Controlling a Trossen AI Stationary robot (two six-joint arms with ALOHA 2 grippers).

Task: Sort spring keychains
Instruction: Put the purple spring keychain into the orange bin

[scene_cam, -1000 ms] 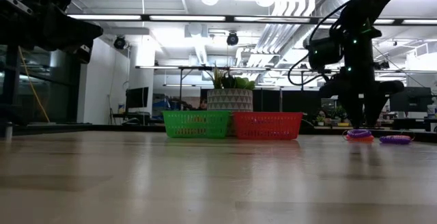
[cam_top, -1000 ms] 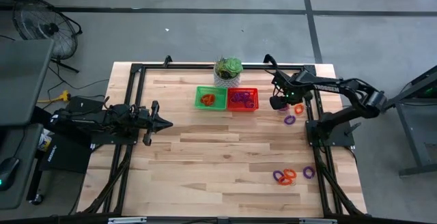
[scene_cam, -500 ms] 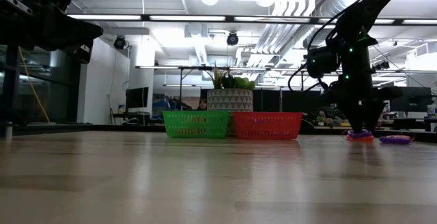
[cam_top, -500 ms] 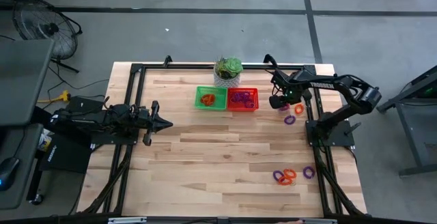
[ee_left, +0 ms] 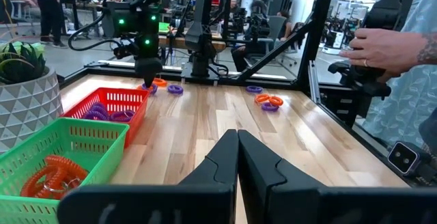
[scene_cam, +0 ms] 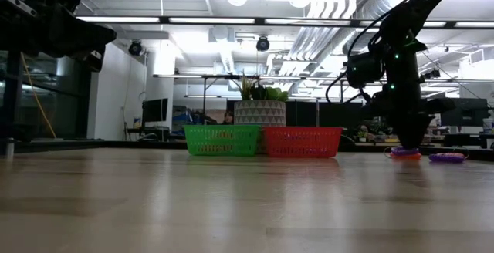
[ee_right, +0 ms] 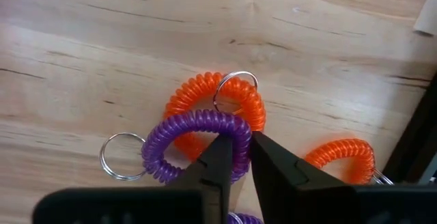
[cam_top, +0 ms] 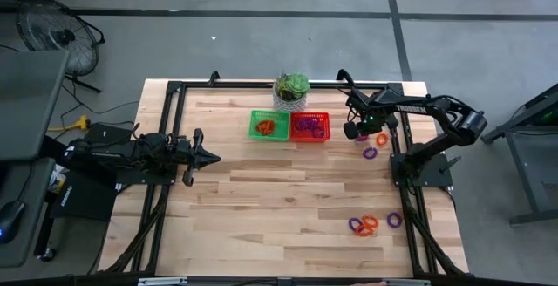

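Note:
My right gripper [ee_right: 239, 149] points down at the table's far right and is closing on a purple spring keychain [ee_right: 184, 125]. That keychain lies partly over an orange one [ee_right: 235, 91], with its metal ring [ee_right: 119, 156] beside it. Another orange coil [ee_right: 341, 156] lies close by. In the high view the gripper [cam_top: 360, 134] hides the purple coil; an orange [cam_top: 381, 138] and a purple keychain [cam_top: 370, 153] lie beside it. Several more [cam_top: 366, 225] lie near the front right. My left gripper [cam_top: 214, 156] waits shut and level at the left. My right gripper is closing on one side of the purple coil's loop [ee_right: 242, 134], where it overlaps the orange coil. One finger [ee_right: 218, 159] stands inside the loop and the other [ee_right: 273, 162] outside. The fingers come from above, pointing down. The coil lies flat on the table and the orange keychain.
A green basket [cam_top: 268, 125] with orange coils and a red basket [cam_top: 309, 126] with purple coils stand side by side at the far middle, a potted plant [cam_top: 291, 88] behind them. Black frame rails border the table. A person's hand [ee_left: 382, 46] shows beyond the table's edge.
My right gripper has sunk a little onto the keychains at the far right. Its fingers have gone from about half open to nearly shut around the purple coil. The coil has stayed on the table.

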